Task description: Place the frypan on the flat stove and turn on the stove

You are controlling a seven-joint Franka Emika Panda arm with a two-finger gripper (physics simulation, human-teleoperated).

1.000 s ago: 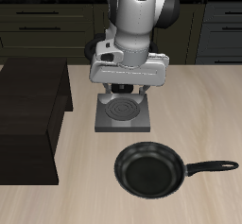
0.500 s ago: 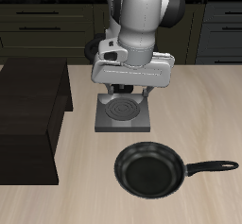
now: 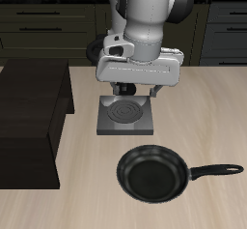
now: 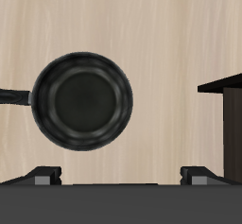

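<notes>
The frypan lies on the wooden table near the front edge, round and black, its long handle pointing sideways. The flat stove, a grey square plate with a dark ringed burner, sits farther back and carries nothing. My gripper hangs just above the stove's back edge, open and holding nothing. In the wrist view the frypan's round body shows whole, its handle cut off, beyond my gripper, whose fingertips stand wide apart. The stove is out of the wrist view.
A large dark cabinet block stands on the table beside the stove, and its corner shows in the wrist view. Dark drawers line the wall behind the table.
The arm has lifted a little and drifted slightly sideways over the stove. The frypan and stove have not moved, and the gripper stays open.
</notes>
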